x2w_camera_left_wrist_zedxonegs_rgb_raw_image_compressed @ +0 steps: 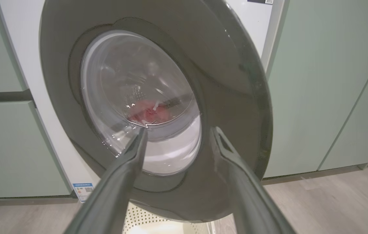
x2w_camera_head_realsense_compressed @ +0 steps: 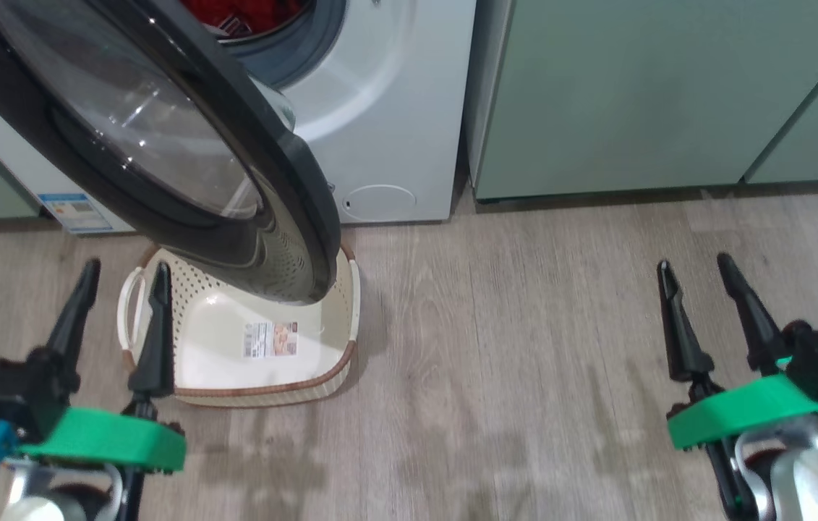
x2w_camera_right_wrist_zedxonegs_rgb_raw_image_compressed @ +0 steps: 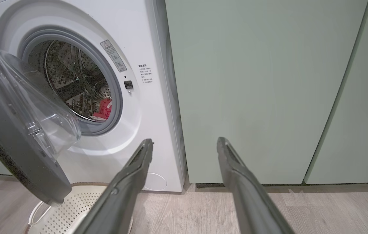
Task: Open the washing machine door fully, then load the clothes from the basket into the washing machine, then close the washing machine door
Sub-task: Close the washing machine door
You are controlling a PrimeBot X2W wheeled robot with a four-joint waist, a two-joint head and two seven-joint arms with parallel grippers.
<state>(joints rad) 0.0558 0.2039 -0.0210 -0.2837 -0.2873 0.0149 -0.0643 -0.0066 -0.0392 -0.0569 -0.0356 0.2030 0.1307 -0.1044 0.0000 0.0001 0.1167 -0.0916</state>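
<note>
The washing machine door (x2w_camera_head_realsense_compressed: 163, 137) with its black rim and clear glass bowl stands open, swung out over the basket (x2w_camera_head_realsense_compressed: 336, 354). The cream basket sits on the floor with nothing in it and its label sticker showing. Red clothes (x2w_camera_head_realsense_compressed: 242, 13) lie inside the steel drum (x2w_camera_right_wrist_zedxonegs_rgb_raw_image_compressed: 73, 81) of the white washing machine (x2w_camera_head_realsense_compressed: 387, 101); they also show as red clothes (x2w_camera_right_wrist_zedxonegs_rgb_raw_image_compressed: 104, 109) at the drum's bottom. My left gripper (x2w_camera_head_realsense_compressed: 125, 271) is open at the basket's left handle, holding nothing, its fingers pointing at the door (x2w_camera_left_wrist_zedxonegs_rgb_raw_image_compressed: 157, 107). My right gripper (x2w_camera_head_realsense_compressed: 694, 264) is open over bare floor.
Pale green cabinets (x2w_camera_head_realsense_compressed: 669, 94) stand right of the machine and also at its left (x2w_camera_left_wrist_zedxonegs_rgb_raw_image_compressed: 1, 146). Wood-look floor (x2w_camera_head_realsense_compressed: 524, 362) stretches between the basket and my right gripper. A blue label sticker (x2w_camera_head_realsense_compressed: 76, 211) sits low on the machine's left.
</note>
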